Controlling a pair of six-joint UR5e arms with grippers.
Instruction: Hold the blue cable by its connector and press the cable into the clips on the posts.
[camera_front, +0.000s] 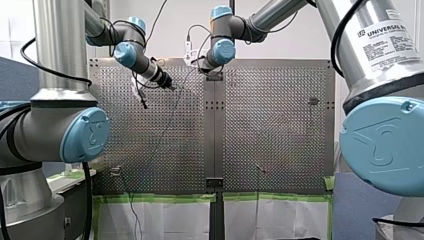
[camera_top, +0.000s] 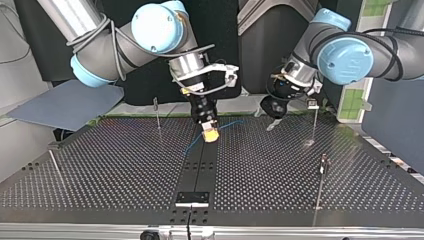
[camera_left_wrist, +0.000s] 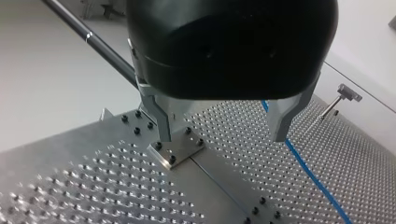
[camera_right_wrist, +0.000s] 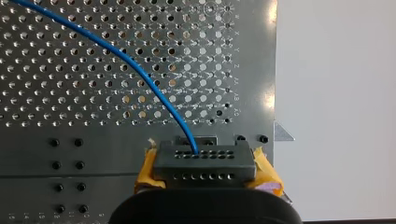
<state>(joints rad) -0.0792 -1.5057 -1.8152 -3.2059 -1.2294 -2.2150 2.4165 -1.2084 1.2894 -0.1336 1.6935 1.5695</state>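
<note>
A: Gripping the connector (camera_right_wrist: 204, 162) with the right tool (camera_top: 210, 134), closed on it between yellow pads (camera_right_wrist: 145, 169). Leading the blue cable (camera_right_wrist: 140, 74) from there across the surface (camera_top: 100, 170), not yet pressed in anywhere. Dangers?

B: Maybe pulling the connector out of the pads by too much tension. Maybe bending a thin post (camera_top: 315, 120) by pressing beside its clip (camera_top: 313, 104). Also catching the cable on the left tool (camera_left_wrist: 223, 138), open and empty, just beside it.

A: Anything unclear?

B: Cannot follow the cable to its far end. Cannot judge the clips, too small.
</note>
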